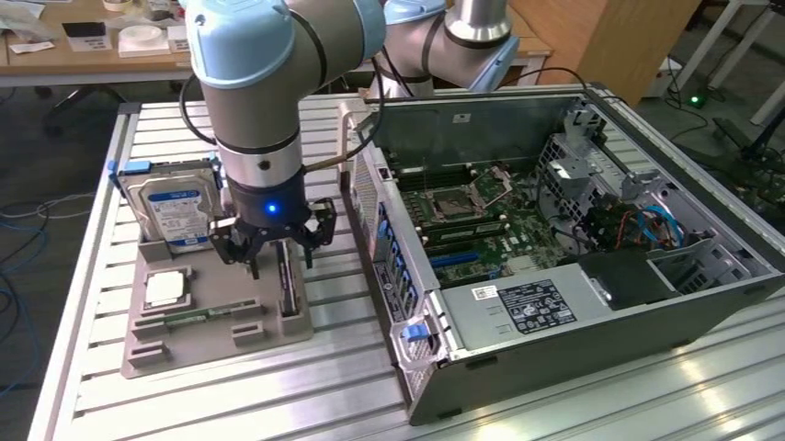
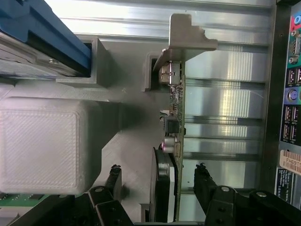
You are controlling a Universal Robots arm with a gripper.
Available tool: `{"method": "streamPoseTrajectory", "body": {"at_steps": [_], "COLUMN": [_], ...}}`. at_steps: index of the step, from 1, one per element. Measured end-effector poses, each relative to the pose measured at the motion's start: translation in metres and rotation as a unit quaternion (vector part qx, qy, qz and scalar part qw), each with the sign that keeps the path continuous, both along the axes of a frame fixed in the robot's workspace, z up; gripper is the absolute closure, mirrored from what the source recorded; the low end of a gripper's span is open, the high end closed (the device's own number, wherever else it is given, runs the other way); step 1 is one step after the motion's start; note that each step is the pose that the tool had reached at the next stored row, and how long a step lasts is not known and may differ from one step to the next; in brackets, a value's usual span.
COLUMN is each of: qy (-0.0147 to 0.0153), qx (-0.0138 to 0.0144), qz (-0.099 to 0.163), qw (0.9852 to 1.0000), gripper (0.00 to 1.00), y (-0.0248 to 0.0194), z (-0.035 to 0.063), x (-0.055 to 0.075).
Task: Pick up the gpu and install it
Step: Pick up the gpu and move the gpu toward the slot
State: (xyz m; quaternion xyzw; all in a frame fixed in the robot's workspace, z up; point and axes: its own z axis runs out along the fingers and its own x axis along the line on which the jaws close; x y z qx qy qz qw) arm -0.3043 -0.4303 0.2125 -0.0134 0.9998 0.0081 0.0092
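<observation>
The pincer (image 2: 157,168) hangs wide open, one dark finger (image 2: 113,181) on either side of the gpu (image 2: 175,108), with a gap visible on both sides, so it holds nothing. The gpu stands on edge in its slot at the side of the grey printed holder (image 1: 221,326) nearest the computer case (image 1: 589,363). Its metal bracket end points away from the pincer and its black fan side sits between the fingers.

In the exterior view the holder lies on the slatted aluminium table (image 1: 160,404), just beside the open case. The blue-labelled hard drive (image 1: 172,211) stands upright at the holder's far end.

By my judgement the task is at its start. The pincer is lined up over the card, but the card is neither gripped nor lifted. Its place on the motherboard (image 1: 491,230) is yet to be filled.
</observation>
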Motion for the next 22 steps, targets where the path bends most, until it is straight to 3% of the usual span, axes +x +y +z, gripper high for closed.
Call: {"method": "streamPoseTrajectory", "body": {"at_steps": [4,5,7,8,12,13,22], "qy": [0.0,-0.0001,0.0001,0.0001,-0.0001,0.0,0.0001], "qx": [0.0,0.0,-0.0002,-0.0003,-0.0006,-0.0009,-0.0031], "qz": [0.0,0.0,0.0,0.0,0.0,-0.001,-0.017], "qw": [1.0,1.0,1.0,1.0,1.0,1.0,0.9999], "gripper": [0.29,0.35,0.35,0.42,0.44,0.51,0.51], "y": [0.0,0.0,-0.0002,-0.0002,-0.0003,-0.0003,-0.0007], "z": [0.0,-0.0001,-0.0002,-0.0003,-0.0012,-0.0013,-0.003], "x": [0.0,-0.0001,-0.0001,0.0,0.0003,0.0003,0.0004]}}
